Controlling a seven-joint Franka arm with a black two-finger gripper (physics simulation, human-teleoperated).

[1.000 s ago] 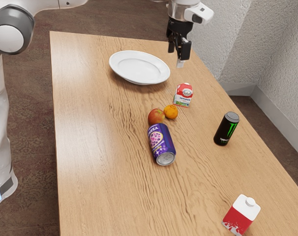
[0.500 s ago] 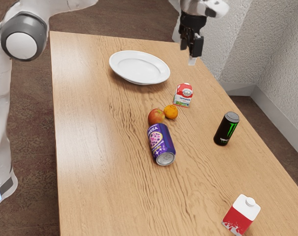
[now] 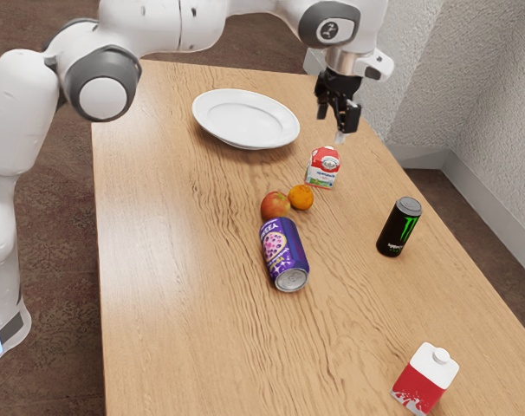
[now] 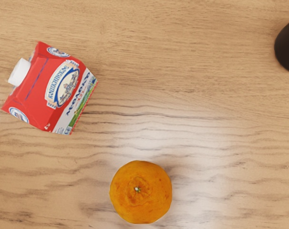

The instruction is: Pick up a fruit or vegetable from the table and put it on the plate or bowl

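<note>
**Gripper open and empty above the milk carton**

Clock directions are read on the exterior view. Plate (image 3: 245,119), white and bare, lies on the wooden table (image 3: 176,286) toward its far end. At 5 o'clock from the plate sits the apple (image 3: 275,205), with a purple can (image 3: 284,253) on its side just at the apple's 6 o'clock, touching or nearly so. The orange (image 3: 301,198) rests at 2 o'clock from the apple, just beside it. A small milk carton (image 3: 324,167) stands near the orange, at its 1 o'clock.

The gripper (image 3: 340,126) hangs in the air at 12 o'clock from that carton and at 3 o'clock from the plate, pointing down. Its 2 jaws stand slightly apart, with nothing between them and nothing touching them.

A black can (image 3: 398,227) stands upright at 4 o'clock from the carton, well apart from it. A red carton (image 3: 425,379) stands far off at 5 o'clock, near the table's near corner.

From the wrist camera, the orange (image 4: 140,192) lies on bare wood under the hand, stem scar up, apart from the milk carton (image 4: 49,88); a dark can edge (image 4: 287,45) shows farther off.
</note>
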